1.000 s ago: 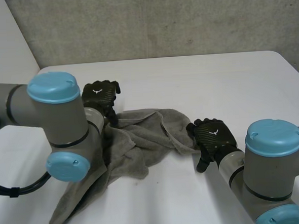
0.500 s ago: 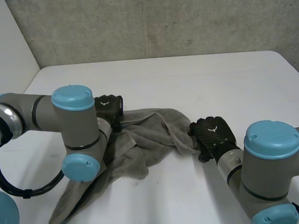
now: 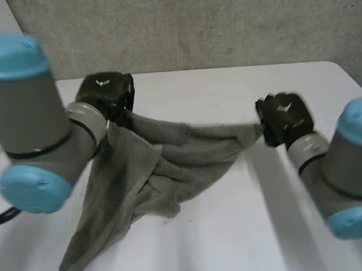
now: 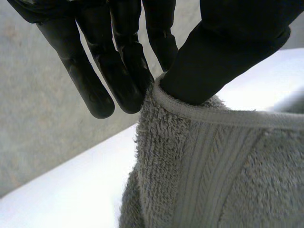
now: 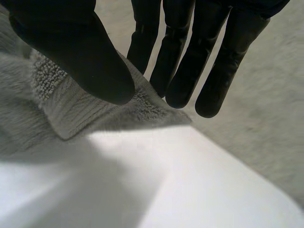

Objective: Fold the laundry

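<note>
Between the thumb point(image 4: 228, 52) and the fingers point(image 4: 118, 71) of the left hand point(image 3: 106, 93) we have the hemmed edge of the grey towel point(image 4: 213, 166) pinched. The thumb bears down on the hem from one side and the fingers back it from the other. We cannot tell whether this hold sits on a true corner or somewhere along the edge.

The right hand point(image 3: 284, 118) grips in the same way. Its thumb point(image 5: 80, 52) presses a hemmed corner of the towel against the fingers point(image 5: 185, 61) behind it.

In the head view the cloth's upper edge runs between the 2 hands, dipping a little in the middle. Below that edge the towel hangs in bunched folds. A long tail trails down onto the white table point(image 3: 248, 229) at the near left, beside the left arm point(image 3: 38, 119). The right arm point(image 3: 348, 162) stands well apart on the other side.

We judge this to be the opening-out step: the towel is held at 2 points so it can be spread, and no fold has yet been made.

The next move calls for drawing the hands further apart until the top edge is straight. It also calls for raising the towel enough for the twisted lower part to drop free, then laying it flat. Both pinches are shallow, so we would pull evenly or a hem may slip out.
</note>
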